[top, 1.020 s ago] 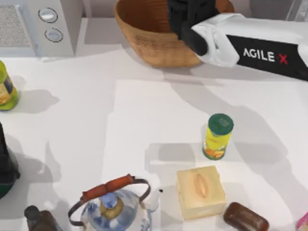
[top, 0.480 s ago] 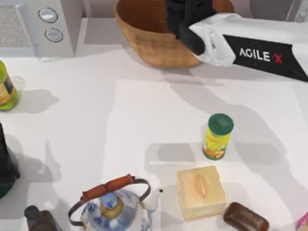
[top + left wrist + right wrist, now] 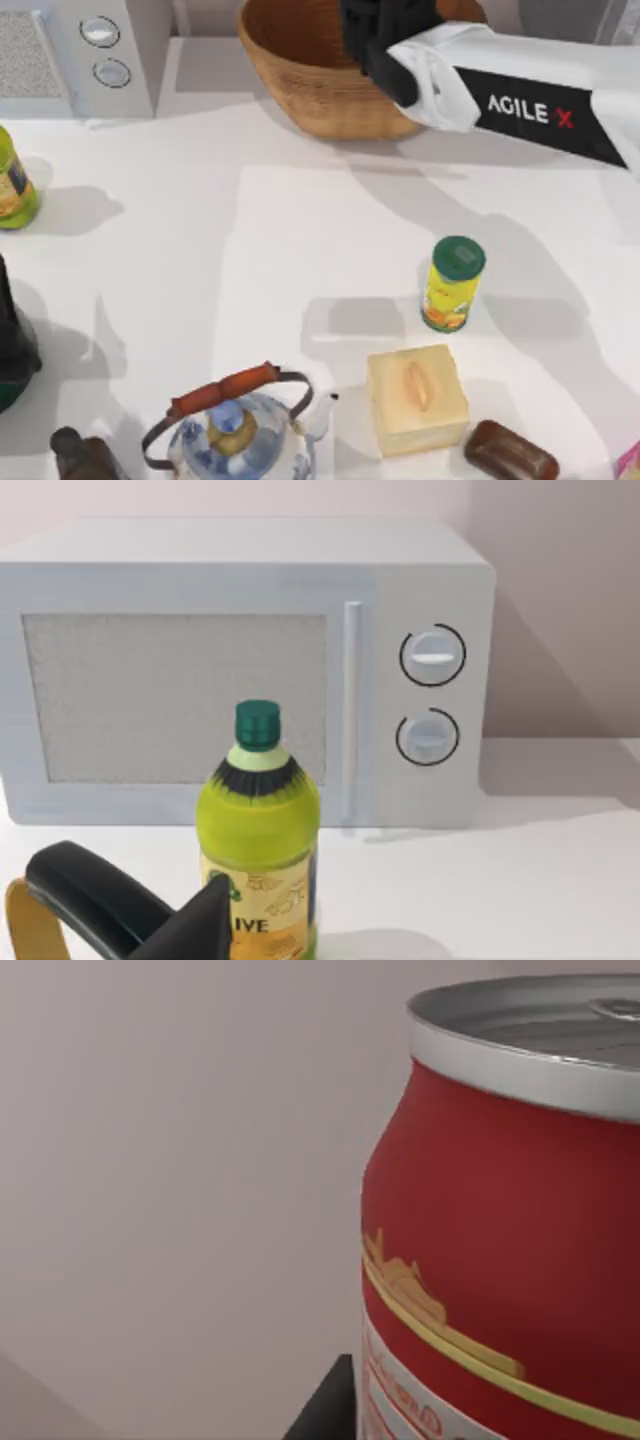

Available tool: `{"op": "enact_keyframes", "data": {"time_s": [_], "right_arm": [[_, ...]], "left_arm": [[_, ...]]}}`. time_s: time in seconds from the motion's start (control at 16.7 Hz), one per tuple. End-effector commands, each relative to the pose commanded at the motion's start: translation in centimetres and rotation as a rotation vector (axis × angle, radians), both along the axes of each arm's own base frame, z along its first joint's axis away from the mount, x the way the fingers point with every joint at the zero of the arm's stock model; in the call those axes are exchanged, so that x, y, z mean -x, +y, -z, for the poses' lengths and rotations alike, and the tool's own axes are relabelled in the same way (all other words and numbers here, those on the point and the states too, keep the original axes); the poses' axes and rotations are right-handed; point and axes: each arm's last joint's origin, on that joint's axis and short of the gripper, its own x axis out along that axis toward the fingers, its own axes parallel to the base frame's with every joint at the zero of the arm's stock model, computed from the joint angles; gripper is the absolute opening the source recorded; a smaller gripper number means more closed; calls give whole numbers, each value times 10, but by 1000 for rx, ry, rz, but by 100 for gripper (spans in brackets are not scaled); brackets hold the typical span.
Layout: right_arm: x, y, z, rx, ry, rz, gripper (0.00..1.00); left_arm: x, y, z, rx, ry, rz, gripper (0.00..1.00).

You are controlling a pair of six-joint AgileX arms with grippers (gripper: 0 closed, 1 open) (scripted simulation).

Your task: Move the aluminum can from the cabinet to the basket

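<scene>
At the table's far edge, the right gripper (image 3: 385, 35) hangs over the basket (image 3: 300, 85), apparently clamping the upright can (image 3: 510, 1250), which fills its wrist camera's view.

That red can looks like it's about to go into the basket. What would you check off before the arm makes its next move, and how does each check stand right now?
1. Aluminum can close at the right wrist camera, upright: ok.
2. Right gripper above the basket in the top view: ok.
3. Fingers firmly clamped on the can: cannot tell, the contact is hidden.
4. Room inside the basket under the can: cannot tell, the arm covers that part.
5. Left gripper out of the way, facing the green-yellow bottle and the white appliance: ok.
6. Yellow canister standing well away from the basket: ok.
</scene>
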Motion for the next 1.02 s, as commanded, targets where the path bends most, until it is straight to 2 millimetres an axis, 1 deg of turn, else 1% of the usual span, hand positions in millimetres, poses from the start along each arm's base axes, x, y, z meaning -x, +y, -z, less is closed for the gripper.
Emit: {"op": "enact_keyframes", "data": {"time_s": [0.24,1.02], "right_arm": [[-1,0,0,0,-1,0,0],[-1,0,0,0,-1,0,98]], "left_arm": [[0,0,0,0,0,0,100],[0,0,0,0,0,0,100]]}}
